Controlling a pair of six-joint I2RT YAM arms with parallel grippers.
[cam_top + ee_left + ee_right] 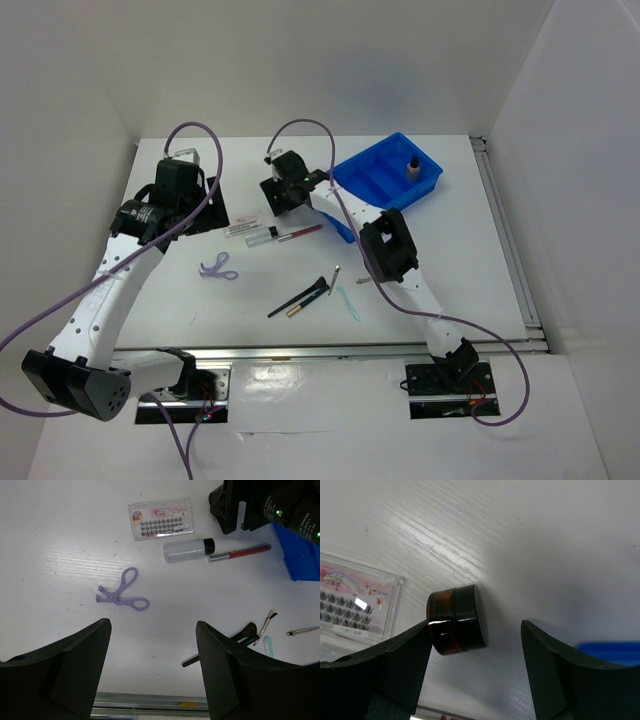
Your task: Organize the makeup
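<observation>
In the right wrist view a black pot with a brown body lies on its side on the white table. My right gripper is open around it, and its left finger is at the pot's edge. From above, the right gripper hides the pot. My left gripper is open and empty, above the table near lilac scissors. Beyond them lie a white red-printed card, a clear tube and a red pencil. Black brushes and a teal tool lie mid-table.
The blue divided tray stands at the back right with a beige black-capped bottle upright in it. Two metal clips lie by the brushes. A metal rail runs along the near table edge. White walls close in both sides.
</observation>
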